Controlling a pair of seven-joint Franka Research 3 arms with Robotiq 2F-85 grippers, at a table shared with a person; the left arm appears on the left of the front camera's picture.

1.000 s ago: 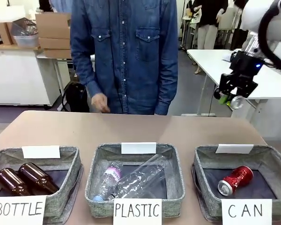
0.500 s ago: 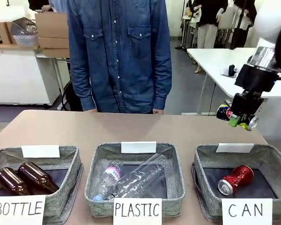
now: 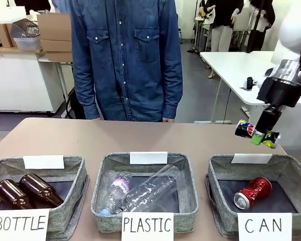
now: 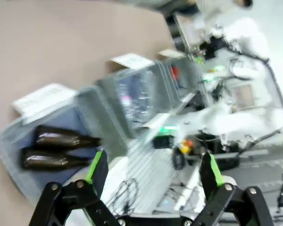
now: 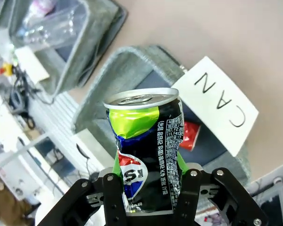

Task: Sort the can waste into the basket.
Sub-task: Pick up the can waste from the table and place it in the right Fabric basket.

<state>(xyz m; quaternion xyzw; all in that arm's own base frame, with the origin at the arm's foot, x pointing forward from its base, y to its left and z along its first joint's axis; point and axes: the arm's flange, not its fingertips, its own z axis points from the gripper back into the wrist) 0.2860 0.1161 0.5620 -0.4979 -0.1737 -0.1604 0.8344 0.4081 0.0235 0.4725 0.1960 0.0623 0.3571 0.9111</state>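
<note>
My right gripper (image 3: 261, 136) is shut on a black can with blue-white markings (image 3: 243, 129), held sideways in the air above the far edge of the grey basket (image 3: 214, 168) signed "CAN". A dented red can (image 3: 252, 192) lies inside that basket. In the right wrist view the black can (image 5: 146, 141) sits between the green pads of my right gripper (image 5: 146, 162), with the basket (image 5: 125, 70) and the red can (image 5: 192, 134) behind it. My left gripper (image 4: 153, 169) stands open with nothing between its fingers, out to the side of the bottle basket.
The "PLASTIC" basket (image 3: 101, 196) in the middle holds clear bottles. The "BOTTLE" basket (image 3: 78, 183) at left holds two brown bottles (image 3: 37, 190), also seen as brown bottles (image 4: 61, 148) in the left wrist view. A person in a denim shirt (image 3: 128, 60) stands at the far side.
My right gripper has come down and to the right with the black can, toward the "CAN" basket. The person's hand has dropped back to the side.
</note>
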